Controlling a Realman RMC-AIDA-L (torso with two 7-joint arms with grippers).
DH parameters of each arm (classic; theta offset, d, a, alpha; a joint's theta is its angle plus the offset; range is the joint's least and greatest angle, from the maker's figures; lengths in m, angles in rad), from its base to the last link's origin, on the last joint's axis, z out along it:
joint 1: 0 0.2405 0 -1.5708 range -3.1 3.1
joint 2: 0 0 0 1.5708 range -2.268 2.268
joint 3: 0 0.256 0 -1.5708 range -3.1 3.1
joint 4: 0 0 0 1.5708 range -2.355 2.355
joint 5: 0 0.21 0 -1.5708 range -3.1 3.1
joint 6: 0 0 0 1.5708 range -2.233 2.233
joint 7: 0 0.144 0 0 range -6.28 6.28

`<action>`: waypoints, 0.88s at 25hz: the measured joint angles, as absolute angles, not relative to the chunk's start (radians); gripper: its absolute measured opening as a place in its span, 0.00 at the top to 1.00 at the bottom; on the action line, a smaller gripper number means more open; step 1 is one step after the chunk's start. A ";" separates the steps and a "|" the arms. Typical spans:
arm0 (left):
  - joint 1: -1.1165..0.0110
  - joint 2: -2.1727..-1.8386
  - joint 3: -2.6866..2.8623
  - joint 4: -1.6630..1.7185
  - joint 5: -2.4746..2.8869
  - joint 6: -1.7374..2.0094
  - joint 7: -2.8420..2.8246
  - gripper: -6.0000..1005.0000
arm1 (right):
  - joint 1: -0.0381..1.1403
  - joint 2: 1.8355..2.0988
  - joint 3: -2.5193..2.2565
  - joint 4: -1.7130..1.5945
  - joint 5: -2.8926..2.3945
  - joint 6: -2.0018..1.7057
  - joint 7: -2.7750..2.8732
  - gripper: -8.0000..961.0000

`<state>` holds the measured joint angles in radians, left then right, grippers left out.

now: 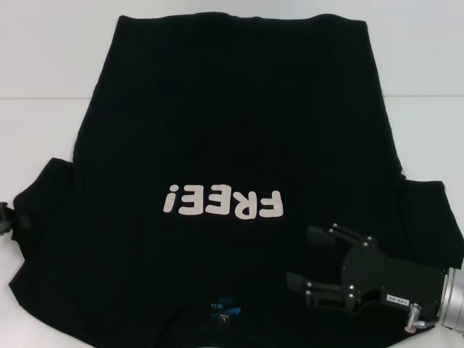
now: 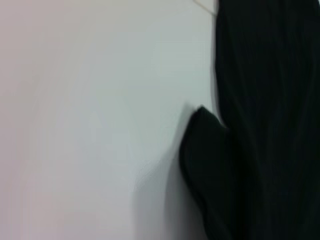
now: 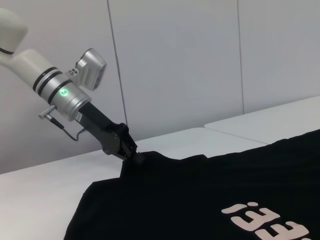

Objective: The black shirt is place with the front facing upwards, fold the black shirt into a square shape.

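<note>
The black shirt [image 1: 232,130] lies spread front-up on the white table [image 1: 43,65], its white "FREE!" print [image 1: 221,203] reading upside down and a small blue neck label [image 1: 221,308] at the near edge. My right gripper [image 1: 301,257] hovers open over the near right part of the shirt, fingers pointing left. At the far left my left gripper [image 1: 6,219] is at the sleeve's edge; the right wrist view shows the left gripper [image 3: 132,155] shut on the sleeve tip [image 3: 142,159]. In the left wrist view only the shirt [image 2: 205,165] and table show.
White tabletop [image 2: 90,125] surrounds the shirt on the left, far and right sides. A pale wall [image 3: 200,60] rises behind the left arm [image 3: 60,90]. A seam in the table surface [image 3: 235,137] runs beside the shirt.
</note>
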<state>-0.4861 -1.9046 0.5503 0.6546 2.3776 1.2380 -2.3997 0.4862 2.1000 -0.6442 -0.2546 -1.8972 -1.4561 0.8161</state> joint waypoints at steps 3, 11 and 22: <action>-0.484 -1.904 0.527 0.675 2.378 1.239 -2.404 0.98 | 0.486 2.100 -0.644 -0.255 -1.896 -1.456 0.816 0.02; -0.489 -1.869 0.500 0.729 2.384 1.251 -2.428 0.98 | 0.485 2.100 -0.644 -0.255 -1.883 -1.457 0.816 0.02; -0.520 -1.864 0.500 0.751 2.383 1.297 -2.457 0.97 | 0.485 2.100 -0.644 -0.255 -1.882 -1.458 0.816 0.02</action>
